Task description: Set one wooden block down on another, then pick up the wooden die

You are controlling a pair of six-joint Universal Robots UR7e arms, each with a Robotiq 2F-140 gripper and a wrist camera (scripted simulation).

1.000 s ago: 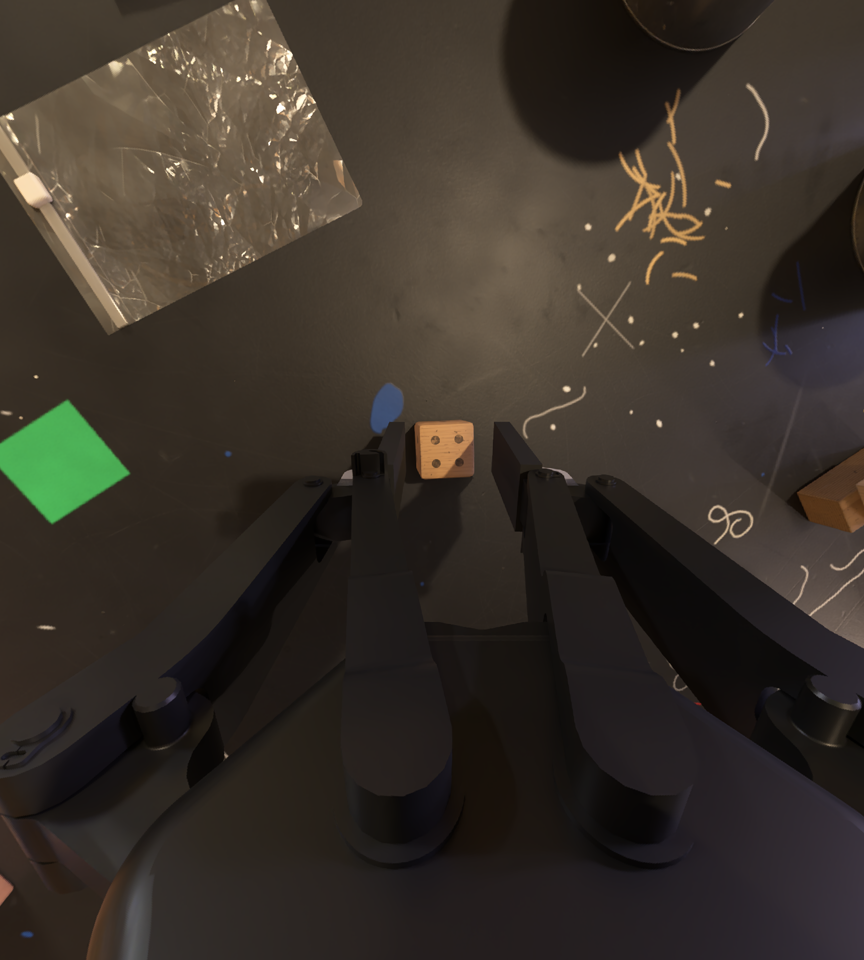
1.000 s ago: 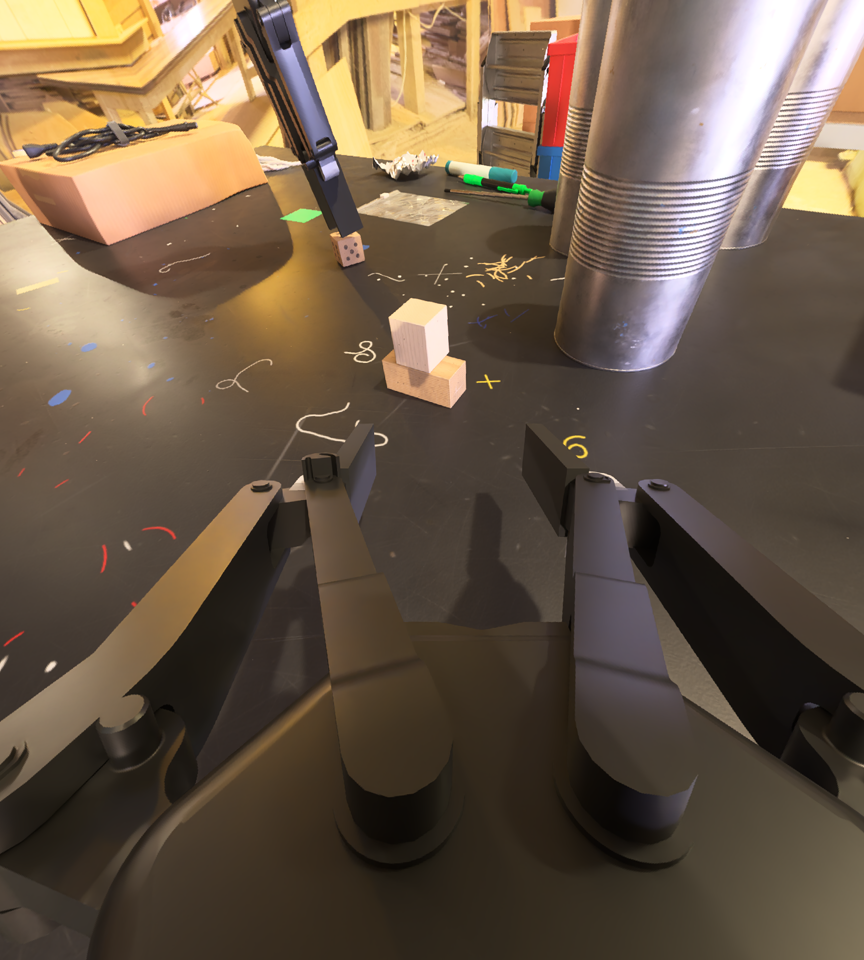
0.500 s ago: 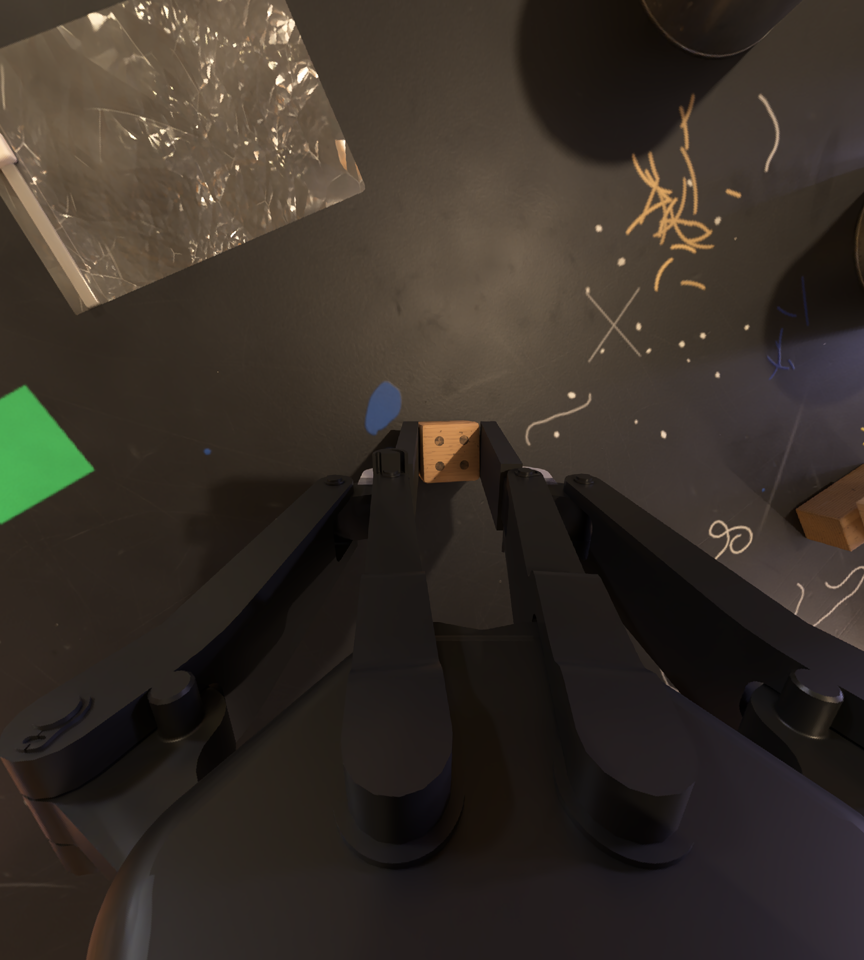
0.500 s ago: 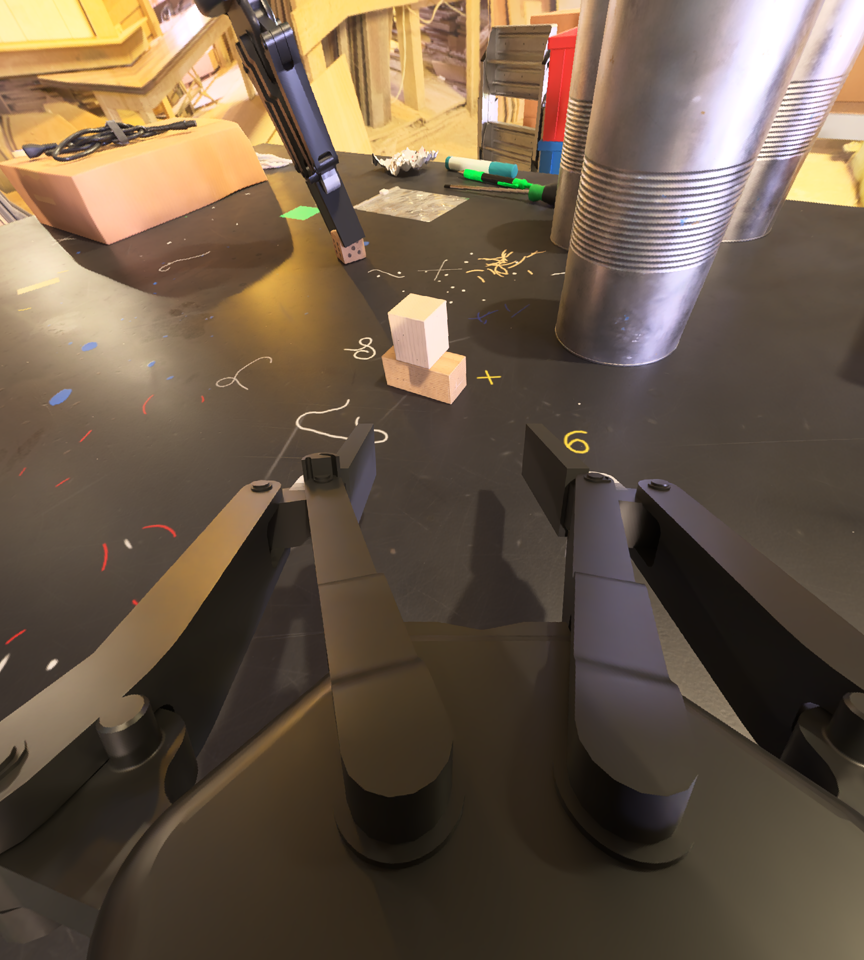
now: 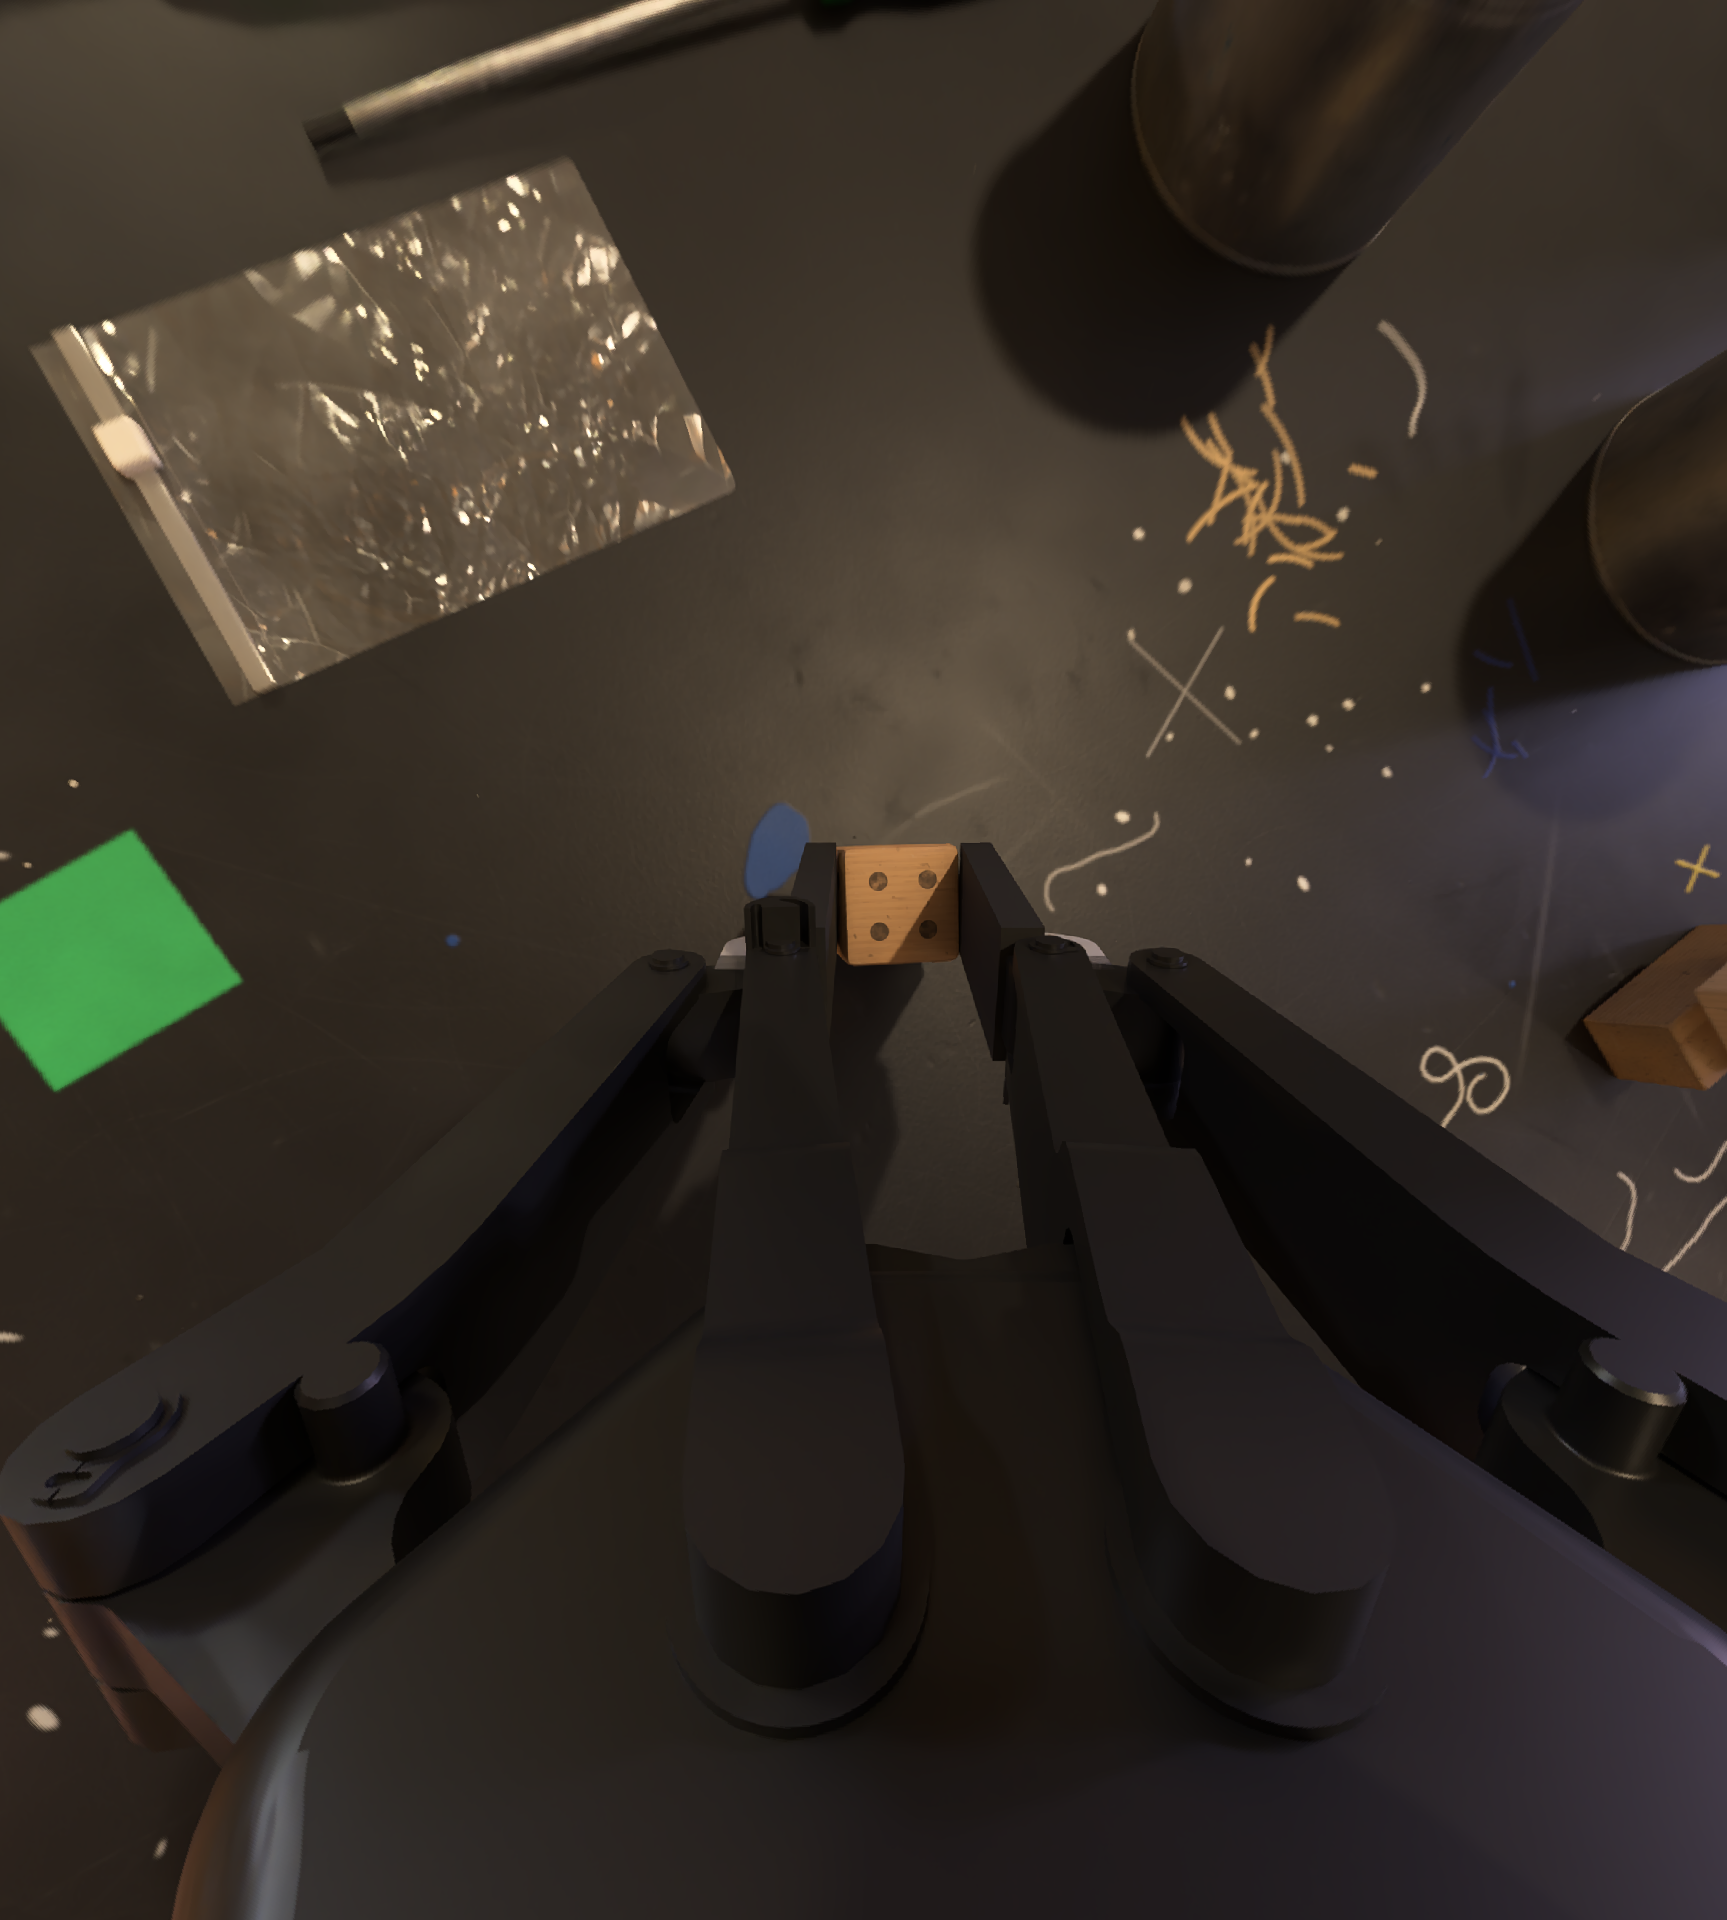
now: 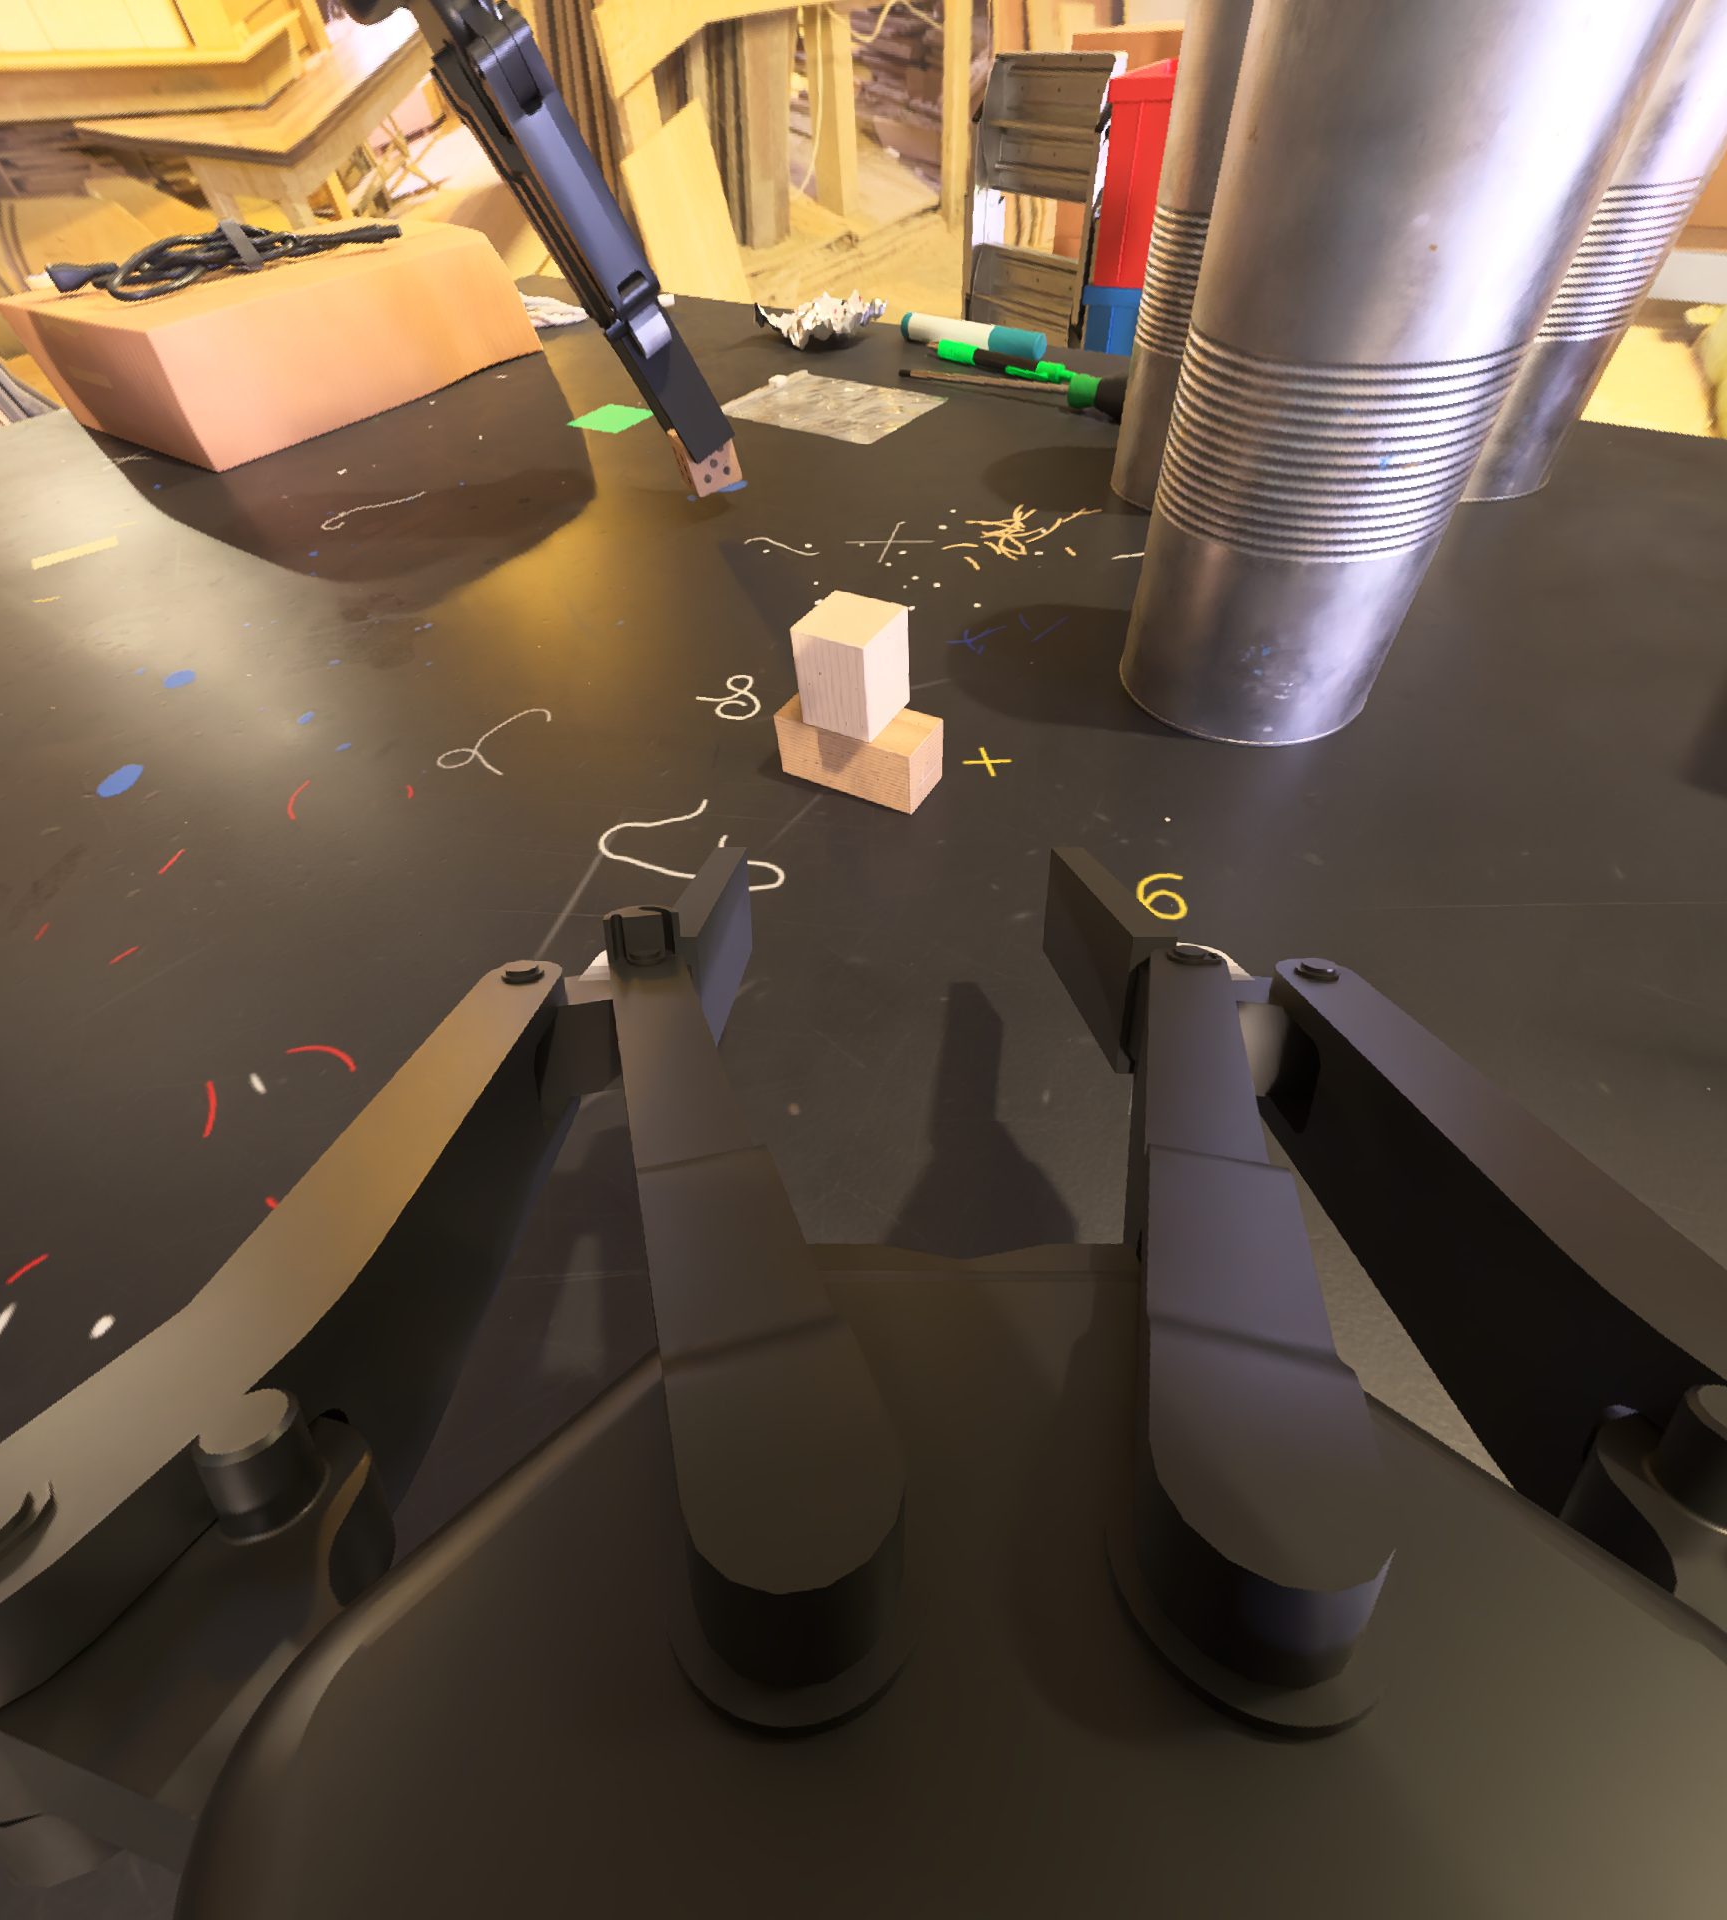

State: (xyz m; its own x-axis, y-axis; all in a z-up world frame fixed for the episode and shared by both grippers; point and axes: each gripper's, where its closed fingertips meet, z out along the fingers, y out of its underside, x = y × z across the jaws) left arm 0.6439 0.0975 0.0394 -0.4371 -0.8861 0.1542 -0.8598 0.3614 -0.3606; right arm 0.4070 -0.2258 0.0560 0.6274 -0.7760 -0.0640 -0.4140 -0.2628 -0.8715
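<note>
Left wrist view, left to right. Green square patch (image 5: 88, 958) lying flat on the dark surface (image 5: 838, 644), far left. Clear zip bag (image 5: 391, 426) lying beyond it, slider at its left edge. A grey pen-like barrel (image 5: 526, 73) is lying past the bag, near the top edge. My left gripper (image 5: 898, 906) is closing on the wooden die (image 5: 897, 904): both pads are pressing its side faces, the four-pip face is pointing at my camera. A blue paint spot (image 5: 774, 850) is sitting just left of my left finger. Sawdust curls (image 5: 1254, 509) and chalk marks are scattering to the right. Two metal cylinders (image 5: 1285, 125) are standing at the upper right. The stacked wooden blocks (image 5: 1648, 1029) are showing at the right edge.

Right wrist view, left to right. A cardboard box (image 6: 256, 353) with a coiled cable on top is sitting far left. My left gripper is reaching down at a slant with the die (image 6: 711, 470) at its tip; the die is looking lifted clear of the surface, shadow lying beneath. Centre: the pale wooden block (image 6: 851, 665) is resting on the tan wooden block (image 6: 859, 764), turned slightly and offset toward the left. My right gripper (image 6: 895, 925) is hanging wide open, holding nothing, near the stack but apart from it. Green markers (image 6: 994, 348) are lying far back. The large metal cylinder (image 6: 1358, 416) is standing right.
</note>
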